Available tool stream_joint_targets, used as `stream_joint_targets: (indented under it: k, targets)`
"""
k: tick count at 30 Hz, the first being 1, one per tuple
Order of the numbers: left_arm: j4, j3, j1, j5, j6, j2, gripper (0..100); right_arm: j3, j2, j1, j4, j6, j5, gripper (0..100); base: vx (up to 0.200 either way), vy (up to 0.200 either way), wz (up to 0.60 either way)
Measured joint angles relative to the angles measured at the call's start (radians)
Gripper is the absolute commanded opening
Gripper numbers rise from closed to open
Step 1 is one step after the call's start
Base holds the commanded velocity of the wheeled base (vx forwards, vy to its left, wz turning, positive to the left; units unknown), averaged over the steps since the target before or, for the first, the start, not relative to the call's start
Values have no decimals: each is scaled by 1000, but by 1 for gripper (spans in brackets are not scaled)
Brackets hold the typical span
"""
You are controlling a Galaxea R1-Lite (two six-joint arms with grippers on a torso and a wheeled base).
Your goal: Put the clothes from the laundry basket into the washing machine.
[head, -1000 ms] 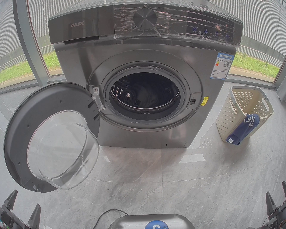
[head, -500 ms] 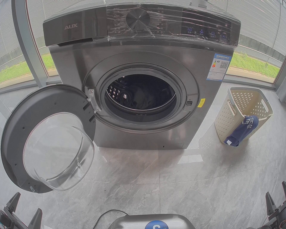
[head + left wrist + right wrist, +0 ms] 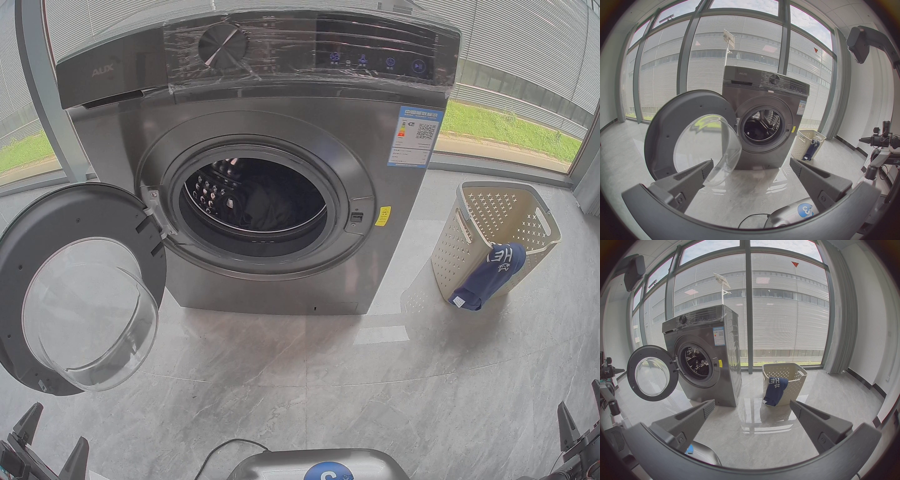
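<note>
The right pincer (image 3: 751,402) has its two dark fingers spread wide with nothing between them. The left pincer (image 3: 750,162) is spread and empty as well. Both hang low, well back from the front of the grey front-loading washing machine (image 3: 262,119).

The dark navy cloth garment with white lettering (image 3: 490,275) is draped over the near rim of the cream perforated plastic laundry basket (image 3: 459,250). The basket stands on the pale marbled floor (image 3: 350,387), just right of the machine's right front corner. Part of the garment is inside the basket, and the rest hangs down the outside wall.

It looks soft, limp and light, so it should give under the fingers and trail when lifted. The best hold is probably the bunched fold at the rim, taking cloth alone. The basket seems light enough to tip or slide if its rim is caught.

The machine's round glass-windowed door (image 3: 75,212) stands swung open to its left. Dark clothes (image 3: 275,209) already lie in the drum.
</note>
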Motion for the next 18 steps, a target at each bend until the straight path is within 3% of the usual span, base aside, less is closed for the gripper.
stream_joint_targets:
  k: [3, 12, 18]
  targets:
    - [0, 0, 0, -4, 7, 0, 100, 0, 0, 0, 0, 0, 0, 100, 0, -200, 0]
    - [0, 0, 0, -9, -3, 0, 100, 0, 1, 0, 0, 0, 0, 100, 0, 0, 0]
    - [0, 0, 0, -3, -5, 1, 100, 0, 1, 0, 1, 0, 0, 100, 0, -200, 0]
